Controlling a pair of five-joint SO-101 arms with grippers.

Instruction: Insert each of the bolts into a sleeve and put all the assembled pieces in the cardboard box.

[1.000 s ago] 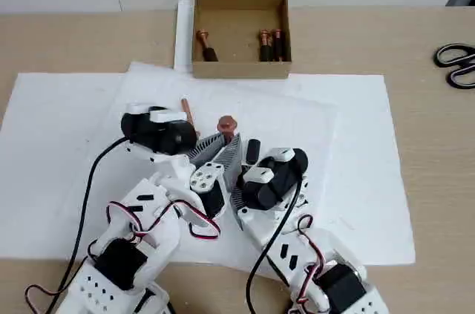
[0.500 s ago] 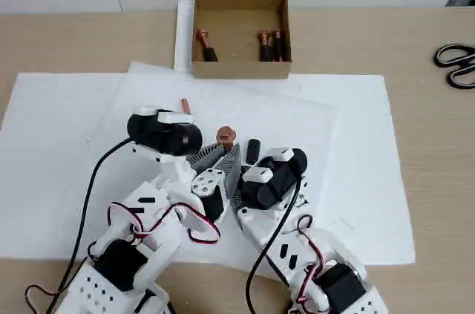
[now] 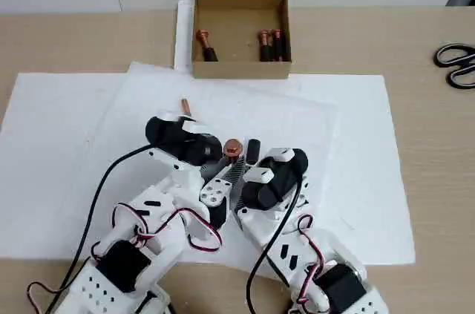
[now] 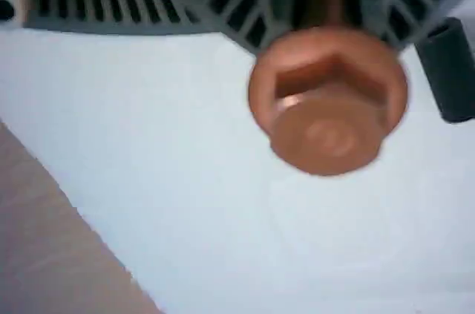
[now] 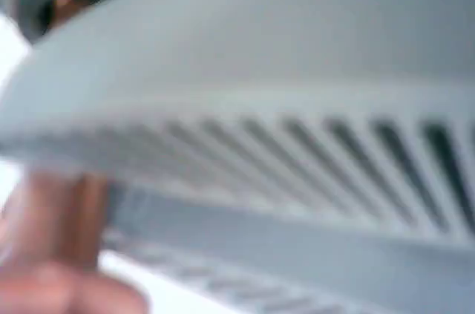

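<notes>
bolt no.1 (image 3: 185, 106) lies loose on white paper (image 3: 67, 143), apart from both arms. left gripper (image 3: 230, 161) is clenched on bolt no.2 (image 4: 326, 99), head poking out. black sleeve (image 3: 253, 151) sits just right of it. right gripper (image 3: 239, 184) is close by, state: can't tell. cardboard box (image 3: 241, 70) at the far side holds 3 assembled pcs (image 3: 271, 45). scissors (image 3: 456, 63) lie on tabletop (image 3: 415, 39), far right.

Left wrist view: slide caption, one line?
Left gripper clamps a copper hex-head bolt over white paper, black cylindrical sleeve alongside.

No legible text, labels, brands, numbers or signs on anything in view.
</notes>
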